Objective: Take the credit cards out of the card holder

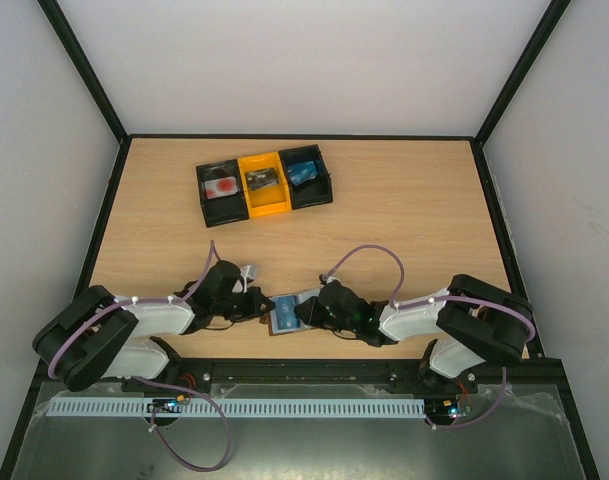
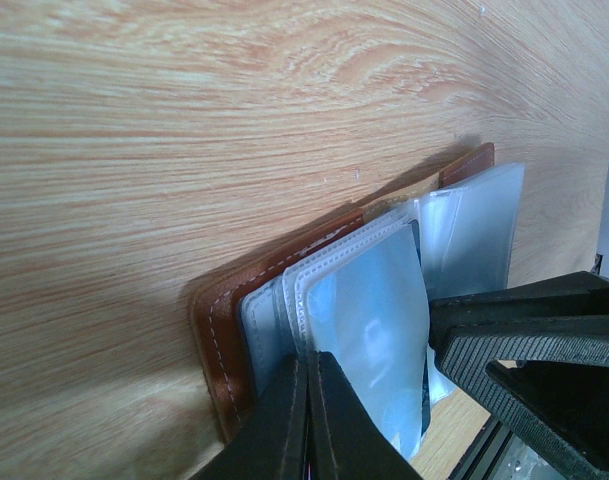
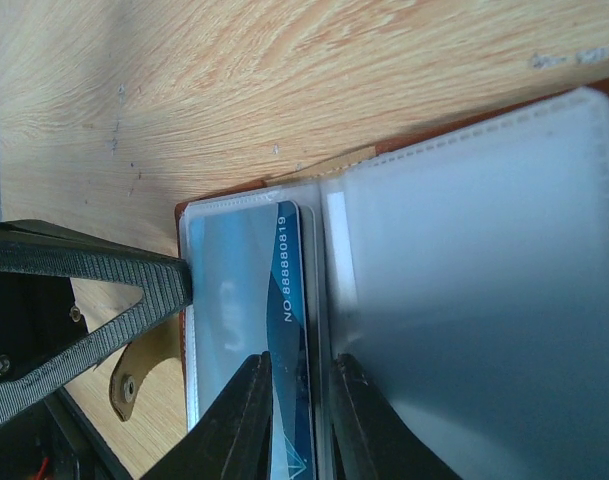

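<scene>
Left end effector (image 2: 308, 378) has its two black fingers pressed together on the near edge of a frosted clear plastic sleeve (image 2: 369, 330). The sleeve belongs to the small reddish-brown leather bifold card holder (image 2: 219, 335), which lies open on the pale wood-grain desk (image 2: 184, 120) between the two arms. That pinch looks meant to anchor the card holder so it cannot slide when a card is drawn.

Right end effector (image 3: 302, 365) stands with fingers slightly apart, straddling the bare dark strip of a bright blue plastic credit card (image 3: 292, 290) (a number is printed along it). The strip pokes from its pocket beside the spine; whether the fingers bear down on it I cannot tell. Most of the card lies under the frosted pocket, so it is not yet out.
</scene>
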Robot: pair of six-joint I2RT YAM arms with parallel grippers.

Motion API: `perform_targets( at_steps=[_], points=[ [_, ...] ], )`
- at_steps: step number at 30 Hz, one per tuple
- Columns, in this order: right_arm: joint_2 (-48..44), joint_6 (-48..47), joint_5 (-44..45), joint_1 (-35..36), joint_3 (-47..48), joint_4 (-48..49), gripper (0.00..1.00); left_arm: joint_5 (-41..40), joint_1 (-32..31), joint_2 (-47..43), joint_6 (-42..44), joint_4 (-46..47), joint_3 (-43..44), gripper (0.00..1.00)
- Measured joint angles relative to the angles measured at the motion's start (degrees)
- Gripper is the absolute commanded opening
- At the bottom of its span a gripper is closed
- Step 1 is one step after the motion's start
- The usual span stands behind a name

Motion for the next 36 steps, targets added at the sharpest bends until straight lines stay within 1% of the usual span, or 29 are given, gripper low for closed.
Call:
perform_targets(
  at_steps=[5, 12, 17, 22, 36],
  points=[
    [0.6, 0.2, -0.3, 0.0, 0.0, 0.6, 0.17, -0.3, -0.2, 0.5, 0.0, 0.9, 0.0, 0.02],
    [2.5, 1.0, -0.6, 0.0, 0.0, 3.8, 0.2, -0.7, -0.2, 0.9, 0.4, 1.5, 0.0, 0.02],
    [4.4, 1.6, -1.3, -0.1, 0.0, 6.8, 0.14, -2.5, -0.2, 0.9, 0.4, 2.0, 0.0, 0.02],
    [5.0, 2.0, -1.3, -0.2, -0.2, 7.6, 0.03, -3.2, -0.2, 0.9, 0.5, 2.8, -0.3, 0.02],
    [2.4, 3.1, -1.6, 0.0, -3.2, 9.7, 0.02, -3.4, -0.3, -0.5, 0.9, 1.5, -0.7, 0.02]
  ],
)
